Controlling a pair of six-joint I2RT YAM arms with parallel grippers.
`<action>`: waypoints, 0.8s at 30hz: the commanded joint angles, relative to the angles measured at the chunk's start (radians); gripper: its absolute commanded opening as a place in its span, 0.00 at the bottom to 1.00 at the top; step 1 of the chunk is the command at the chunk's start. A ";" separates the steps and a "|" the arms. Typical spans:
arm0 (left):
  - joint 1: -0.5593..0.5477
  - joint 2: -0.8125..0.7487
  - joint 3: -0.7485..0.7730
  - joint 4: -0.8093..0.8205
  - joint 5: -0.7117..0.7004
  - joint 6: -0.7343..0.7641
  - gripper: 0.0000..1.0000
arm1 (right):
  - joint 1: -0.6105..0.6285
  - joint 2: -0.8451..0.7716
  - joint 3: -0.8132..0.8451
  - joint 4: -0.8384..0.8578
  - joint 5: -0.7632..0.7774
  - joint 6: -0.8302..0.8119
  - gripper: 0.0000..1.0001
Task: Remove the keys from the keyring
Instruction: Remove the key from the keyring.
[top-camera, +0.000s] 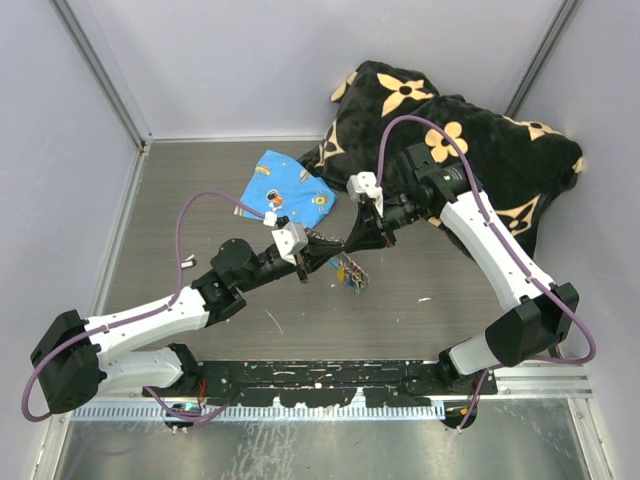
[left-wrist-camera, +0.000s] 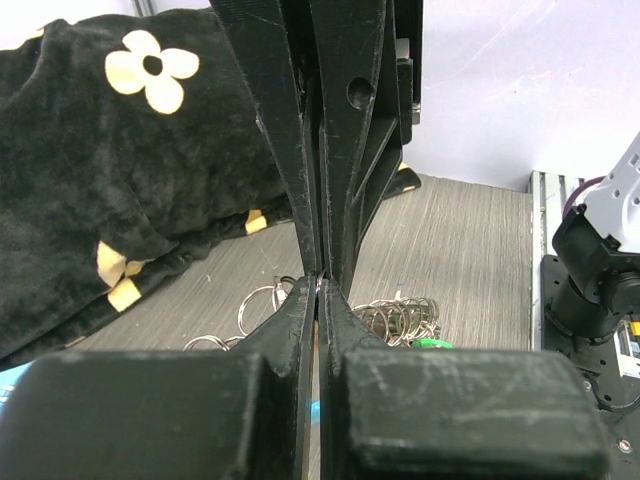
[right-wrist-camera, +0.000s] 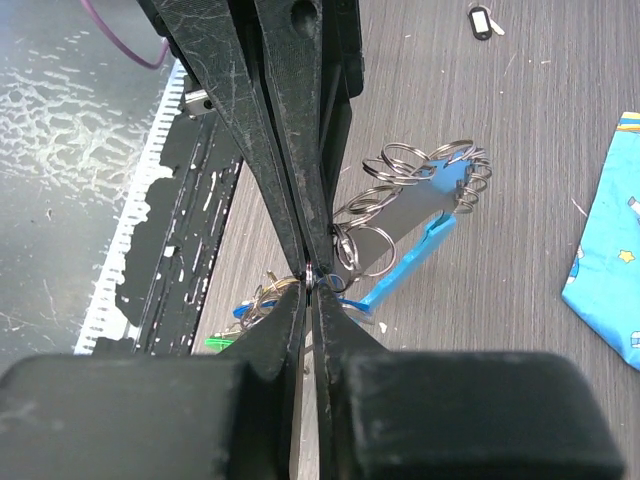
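The grey table (top-camera: 200, 200) is carrying everything, with a black plush blanket (top-camera: 480, 150) patterned in cream flowers bunching up in its far right corner and a blue printed cloth (top-camera: 290, 190) lying beside it. The left arm (top-camera: 150, 315) and the right arm (top-camera: 490, 250) are reaching in toward each other, so their tips are meeting nose to nose above the middle of the table. The left gripper (left-wrist-camera: 320, 285) is showing its fingers pressed fully together with a thin glint of metal at the tips, which reads as a pinch on one loop. The right gripper (right-wrist-camera: 312, 278) is likewise squeezing a small ring between its nearly touching tips. The keyring (right-wrist-camera: 400, 165), a chain of thin wire loops with a light-blue curved piece (right-wrist-camera: 415, 262), is trailing away from that pinch point and hanging just under the two grippers. The keys (top-camera: 352, 280) are dangling at its lower end, one with a green head (left-wrist-camera: 435, 343). A tiny dark tag (right-wrist-camera: 481, 20) is lying well apart on the table. The step in hand looks like working a key's loop off the chain. It is probably calling for one gripper to anchor firmly while the other is pulling or twisting gently along the coil's split. Tugging straight apart is likely to slip off such thin wire.
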 joint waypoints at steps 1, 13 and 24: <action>0.006 -0.028 0.019 0.117 -0.006 -0.020 0.00 | 0.010 -0.011 0.023 -0.007 -0.031 -0.021 0.07; 0.008 -0.060 -0.072 0.238 -0.064 -0.093 0.33 | 0.014 -0.019 0.100 -0.008 0.106 0.083 0.03; 0.193 -0.187 -0.135 0.295 0.095 -0.544 0.71 | 0.015 -0.033 0.087 -0.006 0.101 0.096 0.03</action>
